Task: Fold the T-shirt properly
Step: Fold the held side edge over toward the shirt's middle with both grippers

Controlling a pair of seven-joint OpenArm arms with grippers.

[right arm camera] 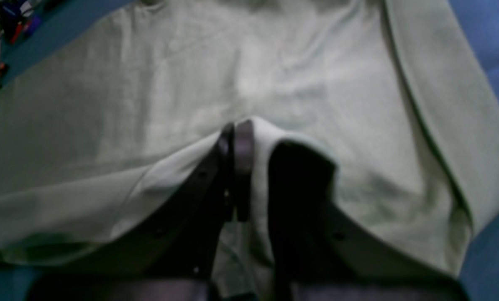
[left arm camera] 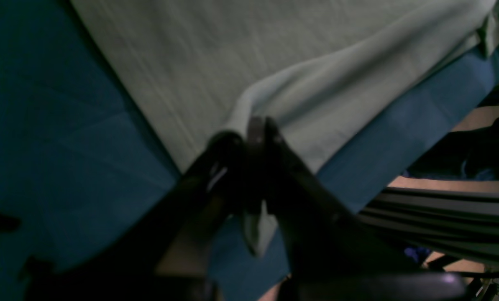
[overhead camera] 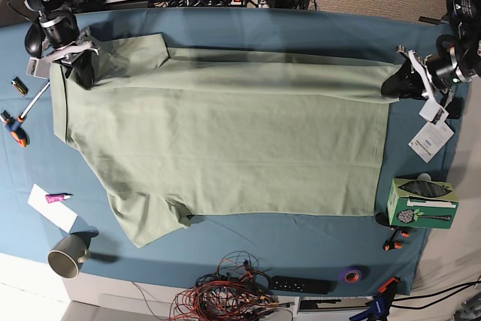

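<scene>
Both claws, left and right, clamped on floppy knit T-shirt upper-edge corners; fabric sags, grip hems.

T-shirt: soft matt knit | table cloth: matt teal fabric | mug: smooth, glossy

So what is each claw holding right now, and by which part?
Both claws are shut on the T-shirt. The left claw pinches a bottom hem corner; the right claw pinches the fabric edge at the shoulder, near the sleeve.
</scene>
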